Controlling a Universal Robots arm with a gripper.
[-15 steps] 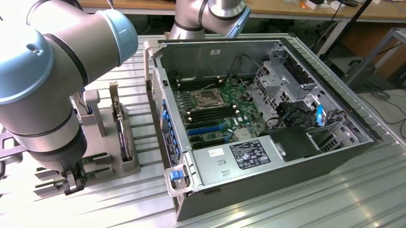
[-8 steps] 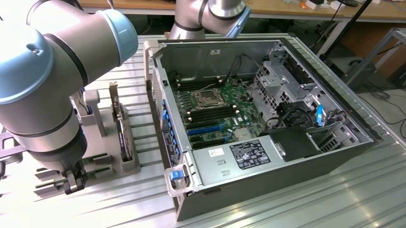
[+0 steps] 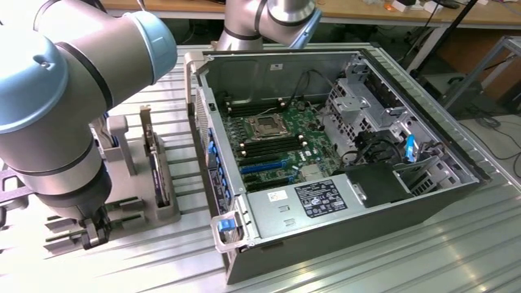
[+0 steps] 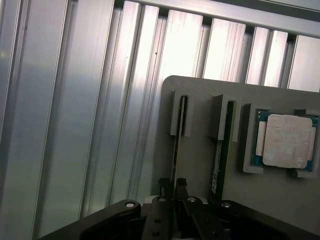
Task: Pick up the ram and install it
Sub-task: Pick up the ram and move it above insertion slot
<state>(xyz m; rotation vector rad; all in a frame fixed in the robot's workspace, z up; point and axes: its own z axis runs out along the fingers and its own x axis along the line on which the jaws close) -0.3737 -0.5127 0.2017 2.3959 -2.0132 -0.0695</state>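
Two ram sticks stand on edge in slots of a grey holder. My gripper is down over the nearer ram, with one dark finger on each side of its thin green edge, pressed close against it. The stick still sits in its slot. The second ram stands in the neighbouring slot, untouched. In the exterior view the gripper hangs low at that view's left, beside the open computer case. The motherboard lies exposed inside, with dark memory slots near the processor socket.
A processor chip rests in a pocket of the same holder, beside the second ram. An upright expansion card stands in a grey stand between my arm and the case. The ribbed metal table runs all around.
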